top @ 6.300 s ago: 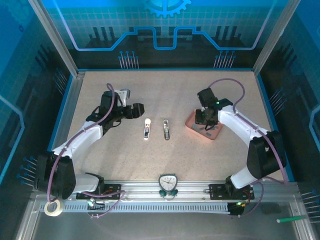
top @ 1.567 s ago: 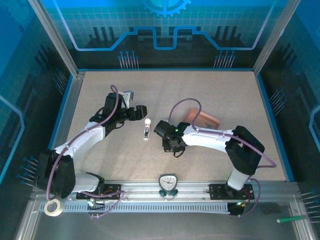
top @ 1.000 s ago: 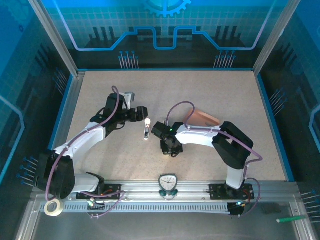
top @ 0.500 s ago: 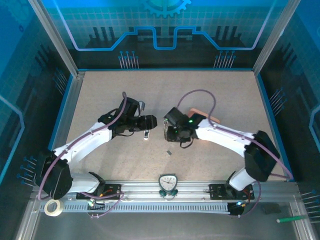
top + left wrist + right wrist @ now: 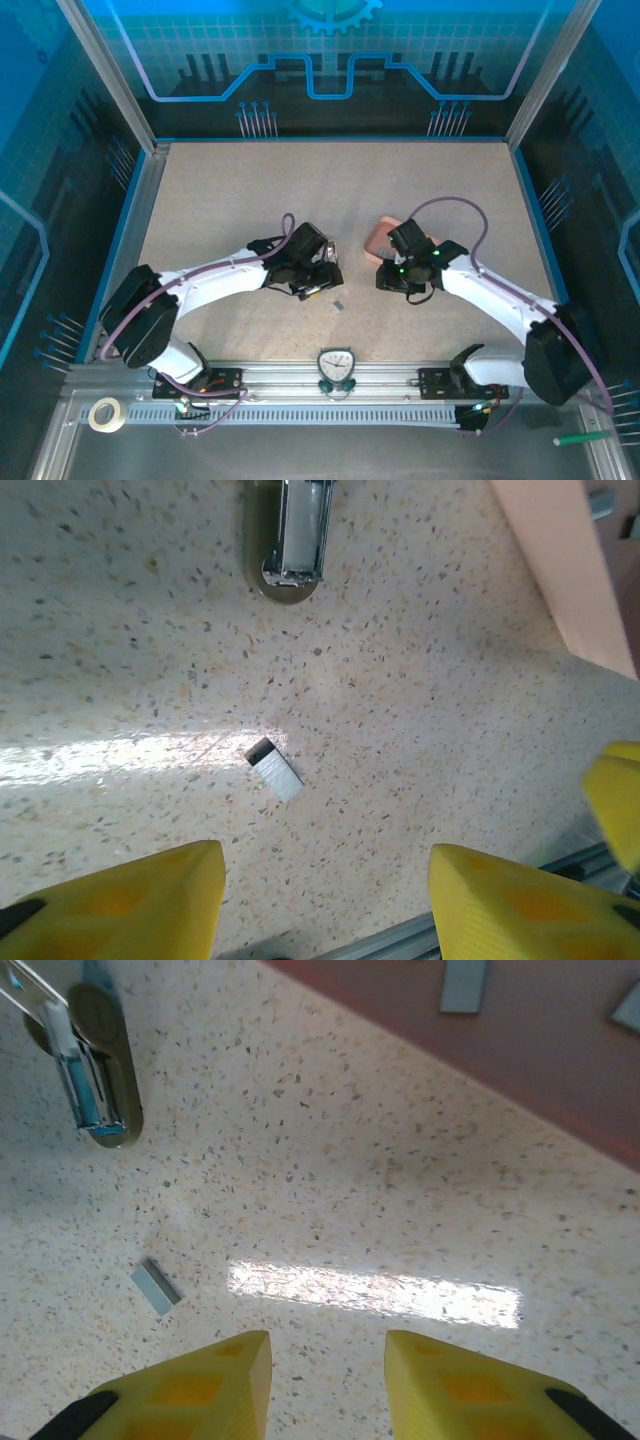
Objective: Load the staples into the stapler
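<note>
One stapler, one loose staple strip, two strips in one pink tray. Left gripper and right gripper gape empty.

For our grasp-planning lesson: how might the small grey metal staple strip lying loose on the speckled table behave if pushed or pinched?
Lying flat and low, the small grey metal staple strip would probably slide, not roll or tip. Tiny beside the yellow fingers, it is likely very light and hard to pinch. The glossy speckled table may let it skid.
</note>
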